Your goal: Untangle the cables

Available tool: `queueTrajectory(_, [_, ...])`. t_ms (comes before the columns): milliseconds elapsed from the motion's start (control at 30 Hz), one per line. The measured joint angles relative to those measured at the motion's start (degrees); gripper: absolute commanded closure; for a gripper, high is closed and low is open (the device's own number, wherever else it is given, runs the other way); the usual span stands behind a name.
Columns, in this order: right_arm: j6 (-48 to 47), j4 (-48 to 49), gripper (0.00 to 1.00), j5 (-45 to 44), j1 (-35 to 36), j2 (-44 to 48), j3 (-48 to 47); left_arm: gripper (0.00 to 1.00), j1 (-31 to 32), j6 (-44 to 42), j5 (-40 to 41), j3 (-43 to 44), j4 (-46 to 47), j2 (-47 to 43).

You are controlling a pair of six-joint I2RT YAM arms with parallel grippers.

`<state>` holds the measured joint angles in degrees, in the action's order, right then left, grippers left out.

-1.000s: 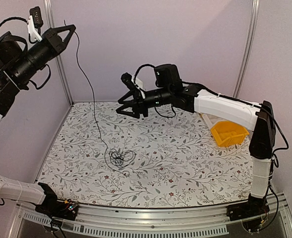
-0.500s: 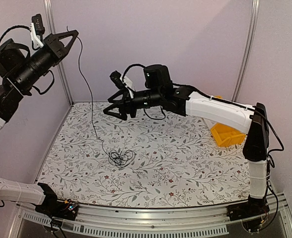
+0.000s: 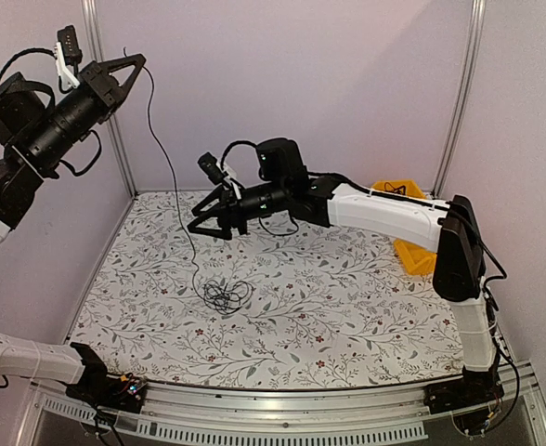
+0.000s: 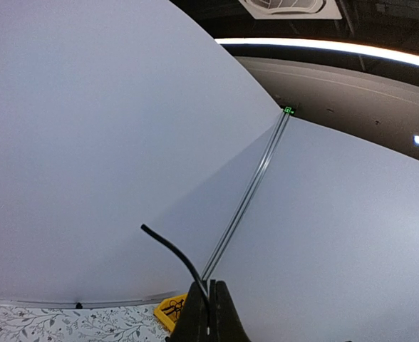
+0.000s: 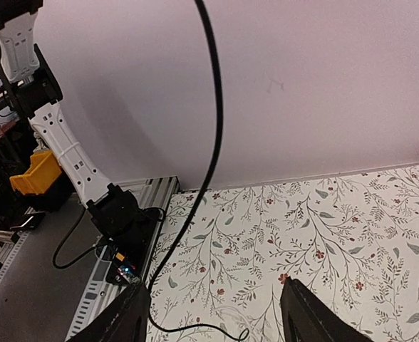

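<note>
Top external view first: the cables [image 3: 225, 295] lie in a small black bunch on the flowery table [image 3: 347, 316], toward 8 o'clock from its middle. One thin strand [image 3: 173, 186] climbs out of the bunch and goes up toward 11 o'clock.

The right gripper [image 3: 206, 230] has swung over from the middle of the table. Now it sits just beside that strand, at about 11 o'clock from the bunch. Its two fingers [image 5: 127, 320] are spread wide with nothing between them. In the right wrist view the strand hangs in front of them, not yet touched.

Far up at 10 o'clock, the left gripper [image 3: 136, 67] stays pinched tight on the top of the strand. The left wrist view shows a short tail poking out past its closed tips.

I think the right gripper is coming to catch the strand lower down, so the two can tug it free. The bunch is not undone yet.
</note>
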<state>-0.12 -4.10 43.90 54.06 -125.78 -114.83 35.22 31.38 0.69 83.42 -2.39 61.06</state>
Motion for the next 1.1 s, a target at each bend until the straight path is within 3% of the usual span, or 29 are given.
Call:
queueTrajectory(333, [1.2, 0.5, 0.33, 7.4, -0.9, -0.1, -0.3, 1.00, 0.0, 0.0, 0.1, 0.1, 0.0, 0.0])
queueTrajectory(700, [3.7, 1.1, 0.35, 8.5, 0.3, -4.2, -3.8, 1.00, 0.0, 0.2, 0.2, 0.3, -0.1, 0.0])
queueTrajectory(767, [3.8, 1.1, 0.45, 8.6, 0.7, -4.7, -3.8, 1.00, 0.0, 0.2, 0.1, 0.4, -0.1, 0.0])
queueTrajectory(933, [3.3, 1.2, 1.00, 9.3, 1.4, -5.2, -3.8, 1.00, 0.0, 0.2, 0.2, 0.5, -0.3, 0.0])
queueTrajectory(1100, [3.0, 1.1, 1.00, 7.5, 1.5, -5.1, -3.8, 1.00, 0.0, 0.2, 1.0, 0.3, -1.0, -0.4])
